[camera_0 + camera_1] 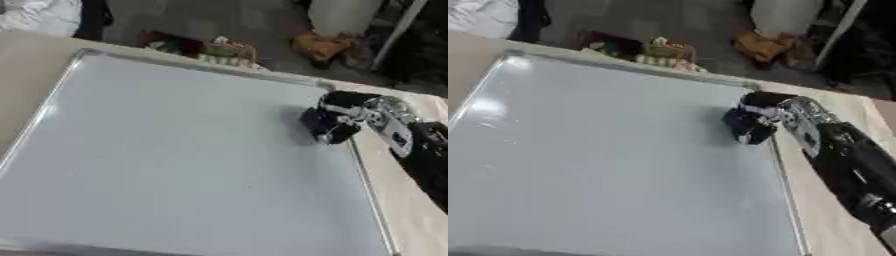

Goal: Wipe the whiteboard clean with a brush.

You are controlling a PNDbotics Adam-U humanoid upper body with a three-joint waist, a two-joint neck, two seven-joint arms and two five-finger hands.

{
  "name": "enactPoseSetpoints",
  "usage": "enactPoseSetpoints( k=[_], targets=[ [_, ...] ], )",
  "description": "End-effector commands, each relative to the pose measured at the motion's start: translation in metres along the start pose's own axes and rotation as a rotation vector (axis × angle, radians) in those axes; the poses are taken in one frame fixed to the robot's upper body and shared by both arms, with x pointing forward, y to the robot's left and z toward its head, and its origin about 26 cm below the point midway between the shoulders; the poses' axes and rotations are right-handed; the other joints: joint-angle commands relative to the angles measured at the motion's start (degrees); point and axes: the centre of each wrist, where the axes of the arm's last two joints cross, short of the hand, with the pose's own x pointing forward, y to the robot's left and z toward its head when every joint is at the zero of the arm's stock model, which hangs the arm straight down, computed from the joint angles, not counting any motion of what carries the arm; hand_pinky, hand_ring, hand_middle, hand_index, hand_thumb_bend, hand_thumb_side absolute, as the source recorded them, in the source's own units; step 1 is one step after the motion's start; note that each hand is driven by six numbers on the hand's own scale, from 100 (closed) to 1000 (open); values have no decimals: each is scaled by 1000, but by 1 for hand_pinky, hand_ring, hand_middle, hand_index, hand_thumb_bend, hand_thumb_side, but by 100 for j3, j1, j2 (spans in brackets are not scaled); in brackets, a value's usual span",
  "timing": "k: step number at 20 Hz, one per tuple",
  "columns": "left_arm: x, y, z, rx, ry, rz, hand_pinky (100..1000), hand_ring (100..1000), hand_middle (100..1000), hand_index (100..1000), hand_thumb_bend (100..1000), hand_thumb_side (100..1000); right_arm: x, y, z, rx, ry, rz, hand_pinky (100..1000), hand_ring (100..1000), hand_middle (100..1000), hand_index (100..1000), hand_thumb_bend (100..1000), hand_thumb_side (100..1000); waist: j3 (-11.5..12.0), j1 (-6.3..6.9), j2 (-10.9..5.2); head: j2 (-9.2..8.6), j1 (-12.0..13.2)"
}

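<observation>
A: Under the right hand (337, 122), left eye view first: whiteboard (175, 160), flat, pale grey-blue, smooth with a dull sheen, thin silver metal frame round it. Rectangular, lying askew on a beige table (411, 215).

B: Hand state?

A: Fingers curled down round a dark blue-black block, the brush (317, 121). Clenched on it, grasping. Brush sits against the board, at the hand's fingertip side, just inside the board's right frame edge near the far right corner.

B: Texture of the brush?

A: Soft-edged, matte, blocky. Cannot make out more. Wrist behind the hand is shiny silver, rounded; forearm matte black with a white patch on it. Any writing there is unreadable.

B: Marks on the board?

A: Cannot make out any writing. A faint glare patch far to the hand's left, near the left frame.

B: Right eye view?

A: Same hand (763, 120), same grasp; brush (744, 125) pressed on the whiteboard (605, 165) surface, frame rail just to the hand's right. Forearm runs back toward the lower right, black casing with silver joint. Table (833, 235) shows beige and plain beside it.

B: Beyond the hand?

A: Floor clutter (658, 52) past the board's far edge: mixed colours, crumpled shapes, an orange-brown lump (763, 45) farther right. No legible labels.

B: Left hand?

A: Shows in neither view.
</observation>
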Motion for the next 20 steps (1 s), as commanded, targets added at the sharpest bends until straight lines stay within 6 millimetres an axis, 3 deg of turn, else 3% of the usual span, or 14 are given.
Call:
enactPoseSetpoints(
  k=[1, 12, 20],
  targets=[
    [6, -1, -4, -6, -23, 4, 439, 477, 418, 614, 100, 956, 10, -6, 0, 16, -51, 22, 592, 524, 218, 346, 100, 257, 13, 43, -97, -6, -35],
    [6, -1, -4, -6, -17, 12, 440, 478, 419, 614, 100, 954, 45, -23, 2, -8, -158, 42, 570, 506, 211, 355, 100, 243, -9, 50, -160, 164, -119],
    [5, -1, -3, -7, -15, 15, 440, 478, 419, 614, 100, 952, 76, -36, 3, -39, -251, 89, 548, 489, 206, 358, 100, 227, -14, 83, -183, 164, -148]
  ],
)
